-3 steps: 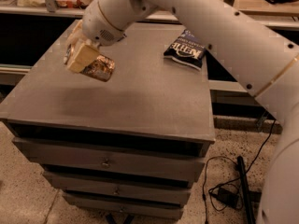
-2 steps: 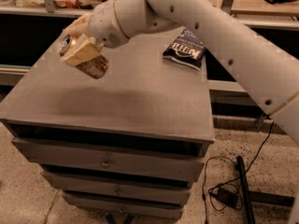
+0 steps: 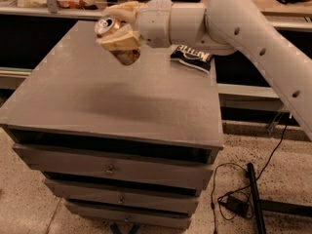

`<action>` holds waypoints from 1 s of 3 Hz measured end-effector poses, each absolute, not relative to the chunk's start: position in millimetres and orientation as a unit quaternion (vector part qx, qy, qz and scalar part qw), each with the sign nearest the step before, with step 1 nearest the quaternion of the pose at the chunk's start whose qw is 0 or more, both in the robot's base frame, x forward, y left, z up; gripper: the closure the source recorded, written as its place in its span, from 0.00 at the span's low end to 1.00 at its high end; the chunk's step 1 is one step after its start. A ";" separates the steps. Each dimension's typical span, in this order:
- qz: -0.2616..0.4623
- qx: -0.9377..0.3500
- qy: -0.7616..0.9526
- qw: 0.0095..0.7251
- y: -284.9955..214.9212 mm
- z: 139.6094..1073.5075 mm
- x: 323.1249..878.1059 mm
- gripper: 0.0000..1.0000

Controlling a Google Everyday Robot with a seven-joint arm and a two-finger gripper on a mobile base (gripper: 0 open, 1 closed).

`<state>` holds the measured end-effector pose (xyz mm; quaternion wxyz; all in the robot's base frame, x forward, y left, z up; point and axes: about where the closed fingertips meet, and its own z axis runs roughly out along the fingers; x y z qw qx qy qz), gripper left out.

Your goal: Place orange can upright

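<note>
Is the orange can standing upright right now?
No, tilted. The claw, over the cabinet near its far edge, holds the orange can in the air, silver top pointing up-left.

I look at a grey cabinet with drawers, standing on a speckled beige floor. A black adapter and its cable lie to the right. The gripper hangs above the cabinet's far left part.
</note>
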<state>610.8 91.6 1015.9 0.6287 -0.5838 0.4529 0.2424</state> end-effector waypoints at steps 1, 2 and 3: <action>0.239 -0.540 0.490 0.641 61.2 1000.0 625.0 1.00; 0.257 -0.504 0.530 0.631 46.6 977.6 634.5 1.00; 0.286 -0.479 0.555 0.617 42.1 957.6 640.5 1.00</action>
